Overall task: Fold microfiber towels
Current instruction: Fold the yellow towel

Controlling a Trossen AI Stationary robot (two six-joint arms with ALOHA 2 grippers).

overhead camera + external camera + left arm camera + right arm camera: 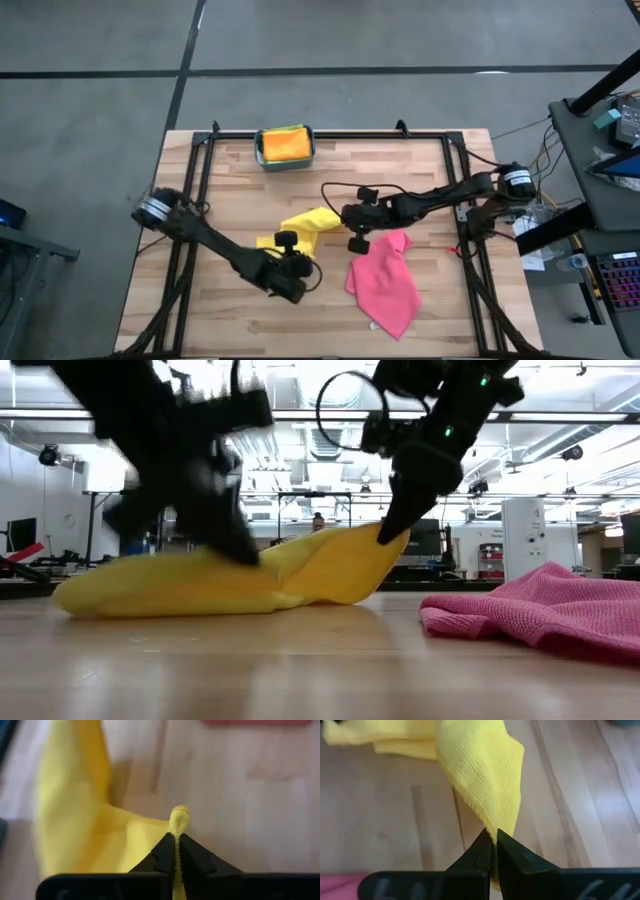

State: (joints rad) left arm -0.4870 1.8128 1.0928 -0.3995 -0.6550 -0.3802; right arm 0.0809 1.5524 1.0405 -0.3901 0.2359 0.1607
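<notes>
Fingers of both grippers pinch the yellow towel (305, 224) mid-tabletop (220, 180): left gripper (293, 268) at its near-left corner, right gripper (352, 228) at its far-right corner. Good folding likely needs both corners lifted evenly, pulled taut.

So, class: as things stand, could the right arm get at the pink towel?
Probably not yet. The pink towel lies uncovered just beside the right gripper, so the way is clear, but that gripper is shut on the yellow towel and would have to release it first.
</notes>
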